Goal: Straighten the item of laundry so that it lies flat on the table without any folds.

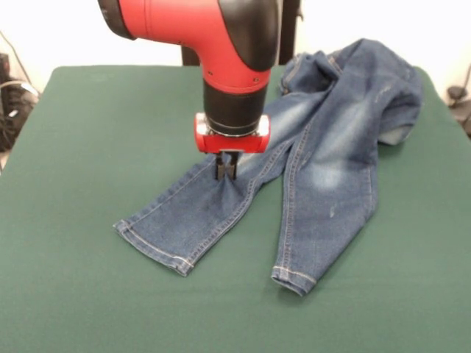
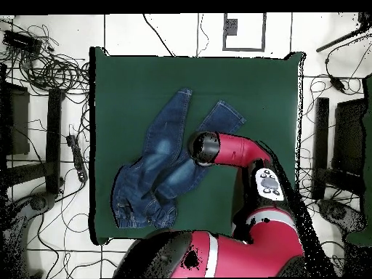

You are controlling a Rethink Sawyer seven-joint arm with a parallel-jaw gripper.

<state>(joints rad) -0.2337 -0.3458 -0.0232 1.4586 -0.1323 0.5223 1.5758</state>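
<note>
- The gripper (image 1: 227, 176) is down on the left leg of the jeans (image 1: 324, 147) as the front view shows it, about mid-leg, fingers pinched together with a little pucker of denim between them, so I'd call it closed on the fabric.
- The jeans lie toward the right side of the table (image 1: 96, 132) in the front view, cuffs pointing at the camera, waistband up near the far right corner.
- Both legs look mostly flat. The waist end is the mess: bunched up, and folded over near the table edge.
- My read of the step: it's grabbed the leg to tug it straight and pull the whole thing toward the middle.
- Next move probably needs a low drag away from the waistband, gentle enough not to crumple the leg, then a separate go at that bunched waist.
- Count: one pair of jeans, two legs, one arm, one gripper, one table.
</note>
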